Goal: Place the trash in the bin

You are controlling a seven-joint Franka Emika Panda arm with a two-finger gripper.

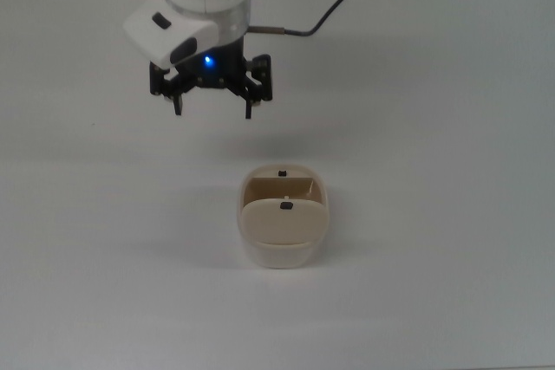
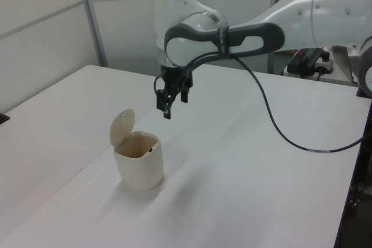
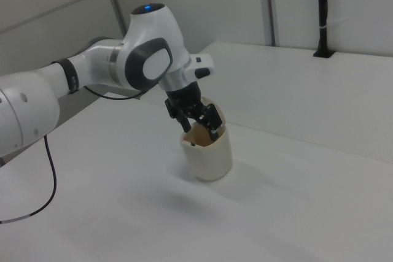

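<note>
The cream-beige bin (image 1: 284, 244) stands upright on the white table, its swing flap (image 2: 122, 127) tipped up so the mouth shows a brownish inside. The trash does not show in any view. My gripper (image 1: 213, 113) hangs open above the table, up and to the top view's left of the bin, with nothing between its fingers. In the left view the gripper (image 2: 174, 104) is above and to the left view's right of the bin (image 2: 139, 169). In the right view the gripper (image 3: 199, 127) overlaps the bin's (image 3: 212, 157) rim.
A black cable (image 2: 279, 137) loops from the wrist down over the table. The white table (image 1: 434, 214) spreads wide around the bin. Its edge (image 2: 349, 190) runs down the left view's right side. A black post (image 3: 322, 10) stands at the table's far side in the right view.
</note>
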